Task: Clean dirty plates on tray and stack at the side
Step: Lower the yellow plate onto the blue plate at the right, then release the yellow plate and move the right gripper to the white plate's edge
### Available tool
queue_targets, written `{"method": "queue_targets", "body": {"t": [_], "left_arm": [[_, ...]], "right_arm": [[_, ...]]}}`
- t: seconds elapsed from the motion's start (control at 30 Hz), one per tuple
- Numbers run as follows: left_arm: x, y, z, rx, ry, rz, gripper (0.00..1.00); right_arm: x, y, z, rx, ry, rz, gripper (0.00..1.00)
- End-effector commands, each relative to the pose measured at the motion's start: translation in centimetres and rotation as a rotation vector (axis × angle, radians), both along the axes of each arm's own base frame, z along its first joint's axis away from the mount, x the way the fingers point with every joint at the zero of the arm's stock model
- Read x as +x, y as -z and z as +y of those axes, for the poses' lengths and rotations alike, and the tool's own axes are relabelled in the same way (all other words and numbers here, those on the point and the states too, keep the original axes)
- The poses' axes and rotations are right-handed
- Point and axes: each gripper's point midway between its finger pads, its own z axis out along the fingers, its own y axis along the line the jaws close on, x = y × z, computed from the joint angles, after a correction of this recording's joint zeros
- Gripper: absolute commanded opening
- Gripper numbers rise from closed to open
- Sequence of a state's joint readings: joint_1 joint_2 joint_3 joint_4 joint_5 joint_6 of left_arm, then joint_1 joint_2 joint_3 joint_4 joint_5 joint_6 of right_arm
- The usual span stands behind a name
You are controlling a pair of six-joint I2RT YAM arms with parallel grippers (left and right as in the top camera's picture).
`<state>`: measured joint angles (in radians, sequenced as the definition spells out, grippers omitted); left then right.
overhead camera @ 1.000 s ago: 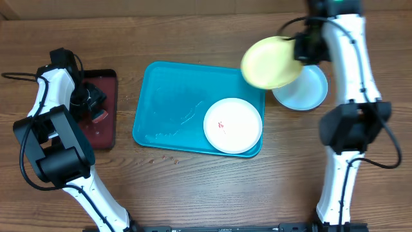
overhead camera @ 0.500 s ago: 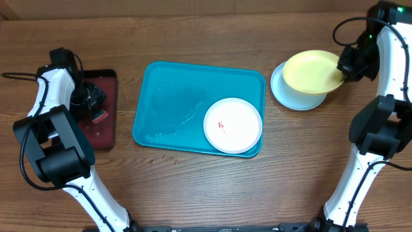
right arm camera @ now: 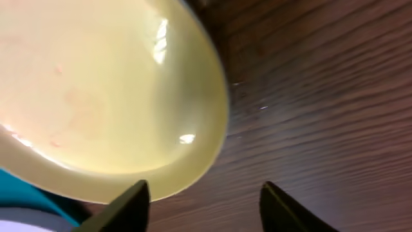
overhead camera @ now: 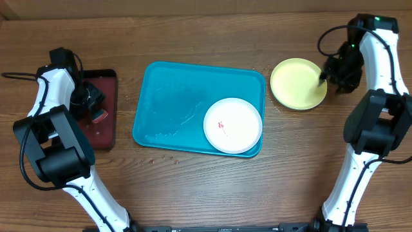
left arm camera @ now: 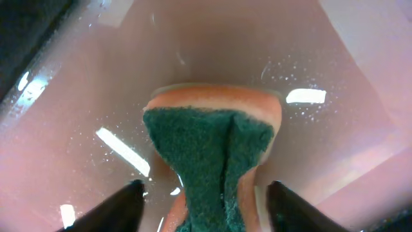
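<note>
The turquoise tray lies mid-table with a white plate, marked by a small red smear, in its near right corner. To the right of the tray a yellow-green plate lies flat on the table, with the light blue plate hidden under it. My right gripper stands open at this plate's right rim, with nothing between its fingers. My left gripper hangs open over an orange sponge with a green pad. A gap shows between the sponge and each finger.
The sponge rests in a small dark red tray with a wet floor, left of the turquoise tray. Water streaks mark the turquoise tray's floor. Bare wooden table lies in front.
My right gripper carried the yellow-green plate rightward, set it down on the light blue plate and opened, letting it go. The left jaws narrowed slightly around the sponge.
</note>
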<state>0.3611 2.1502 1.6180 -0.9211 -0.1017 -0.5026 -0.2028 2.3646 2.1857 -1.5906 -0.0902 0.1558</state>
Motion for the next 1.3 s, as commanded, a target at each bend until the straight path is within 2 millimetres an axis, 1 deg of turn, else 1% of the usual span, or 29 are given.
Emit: {"method": "queue_targets", "body": {"t": [0.0, 0.07, 0.1, 0.2, 0.33, 0.4, 0.47, 0.5, 0.53, 0.6, 0.63, 0.7, 0.83, 0.93, 1.0, 1.03, 1.07, 1.1, 1.23, 1.27], "left_arm": [[0.2, -0.8, 0.2, 0.005, -0.004, -0.029, 0.48], [0.4, -0.6, 0.3, 0.009, -0.004, -0.04, 0.36], [0.4, -0.4, 0.3, 0.01, -0.004, -0.041, 0.33], [0.3, 0.2, 0.3, 0.012, -0.005, -0.047, 0.29], [-0.3, 1.1, 0.3, 0.021, -0.006, -0.031, 0.24], [-0.7, 1.1, 0.6, 0.04, -0.01, -0.014, 0.24], [-1.0, 1.1, 1.2, 0.073, -0.015, 0.003, 0.27], [-1.1, 1.0, 1.4, 0.085, -0.016, 0.008, 0.25], [-1.2, 1.0, 1.6, 0.095, -0.017, 0.012, 0.21], [-1.2, 0.7, 1.7, 0.095, -0.02, 0.014, 0.08], [-1.1, 0.5, 1.6, 0.082, -0.02, 0.01, 0.05], [-0.7, 0.0, 1.3, 0.062, -0.017, -0.004, 0.06], [-0.4, -0.1, 1.1, 0.047, -0.015, -0.013, 0.19], [-0.5, 0.2, 1.1, 0.046, -0.015, -0.012, 0.32], [-0.5, 0.2, 1.1, 0.048, -0.014, -0.013, 0.41], [-0.4, 0.1, 1.1, 0.05, -0.007, -0.014, 0.37], [-0.4, 0.1, 1.2, 0.057, -0.001, -0.013, 0.12], [-0.5, 0.1, 1.4, 0.066, -0.003, -0.01, 0.04], [-0.7, 0.1, 1.9, 0.075, -0.014, -0.009, 0.04], [-0.7, 0.1, 2.0, 0.075, -0.017, -0.008, 0.14]], "right_arm": [[0.5, -1.9, 3.2, 0.105, -0.055, -0.059, 0.62], [0.7, -2.1, 4.5, 0.129, -0.071, -0.067, 0.62], [0.7, -2.2, 5.0, 0.134, -0.081, -0.068, 0.63], [0.8, -2.3, 6.5, 0.135, -0.117, -0.067, 0.63], [0.9, -2.3, 8.8, 0.135, -0.173, -0.072, 0.63], [1.1, -2.4, 9.8, 0.134, -0.195, -0.083, 0.63], [1.3, -2.4, 10.7, 0.134, -0.219, -0.091, 0.63], [1.3, -2.4, 11.1, 0.135, -0.226, -0.092, 0.63], [1.3, -2.4, 11.5, 0.135, -0.236, -0.093, 0.63], [1.2, -2.4, 12.3, 0.136, -0.261, -0.093, 0.64], [1.1, -2.4, 12.9, 0.138, -0.286, -0.094, 0.64], [1.1, -2.4, 13.5, 0.133, -0.309, -0.098, 0.65], [1.2, -2.4, 14.8, 0.133, -0.339, -0.112, 0.68], [1.2, -2.4, 15.6, 0.135, -0.363, -0.115, 0.68], [0.9, -2.5, 16.6, 0.168, -0.43, -0.122, 0.68], [0.6, -2.6, 17.2, 0.184, -0.464, -0.124, 0.68], [0.3, -2.6, 17.7, 0.193, -0.503, -0.122, 0.68], [0.1, -2.6, 18.1, 0.194, -0.53, -0.12, 0.68], [-0.8, -2.6, 19.5, 0.208, -0.666, -0.116, 0.68], [-1.1, -2.6, 19.9, 0.213, -0.701, -0.114, 0.68]]}}
